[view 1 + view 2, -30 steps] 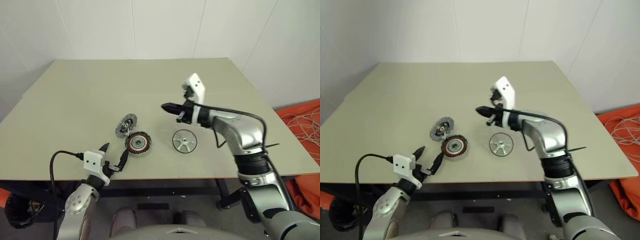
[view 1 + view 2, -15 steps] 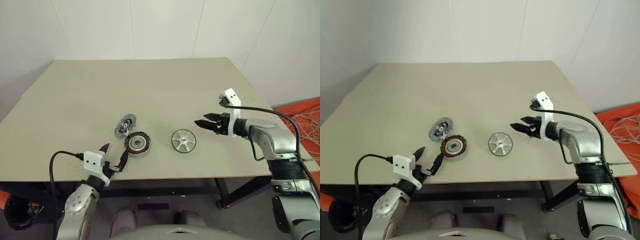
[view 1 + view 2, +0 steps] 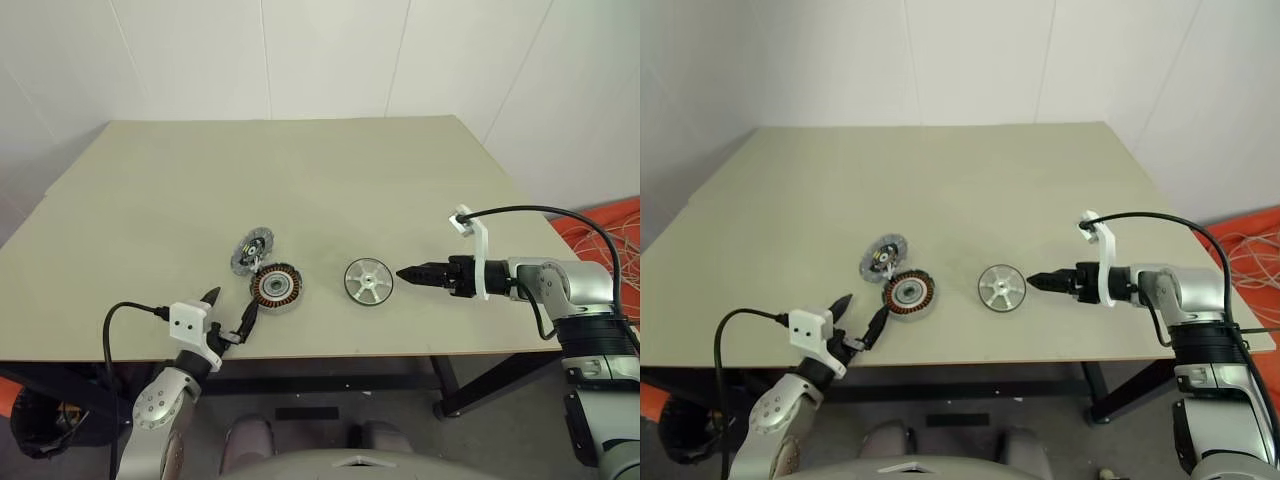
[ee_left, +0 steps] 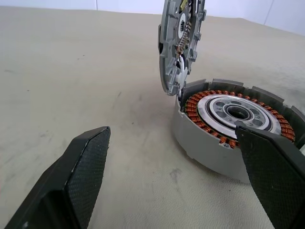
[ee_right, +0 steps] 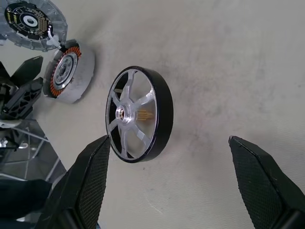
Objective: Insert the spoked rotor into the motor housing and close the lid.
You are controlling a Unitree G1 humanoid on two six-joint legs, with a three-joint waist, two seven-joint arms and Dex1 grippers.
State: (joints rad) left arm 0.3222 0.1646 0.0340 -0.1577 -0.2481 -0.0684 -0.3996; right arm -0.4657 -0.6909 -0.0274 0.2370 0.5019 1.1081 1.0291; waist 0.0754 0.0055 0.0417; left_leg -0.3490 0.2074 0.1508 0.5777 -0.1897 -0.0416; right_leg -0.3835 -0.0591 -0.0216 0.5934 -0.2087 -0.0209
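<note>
**Rotor flat on the table, both grippers empty**

Spread on a pale beige table (image 3: pixel 150 200): three motor parts in a loose row toward the near edge. At centre, the spoked rotor (image 3: pixel 368 281), a shiny round silver metal cup with a dark outer rim and a pale spoked face turned upward, lying flat and alone. To its left and clearly apart, the motor housing (image 3: pixel 276 287), a short round silver-grey shell with a ring of copper-brown windings around a central hole, open side up. Leaning against the housing's far-left edge, the lid (image 3: pixel 252 249), a thin silver slotted disc with a dark gold-flecked hub, tilted nearly upright and touching the housing's rim, as seen in the left wrist view.

Right gripper (image 3: pixel 408 273) low over the table just right of the rotor, pointing at it, near but not touching. Black fingers spread wide in the right wrist view, one fingertip (image 5: pixel 97 162) to one side of the rotor and the other well off to the opposite side, nothing between them but table and rotor face.

Left gripper (image 3: pixel 229 315) at the table's near edge, just in front and to the left of the housing, pointing toward it. Fingers wide apart and empty, one pad (image 4: pixel 88 167) over bare table, the other in front of the housing's wall.
</note>
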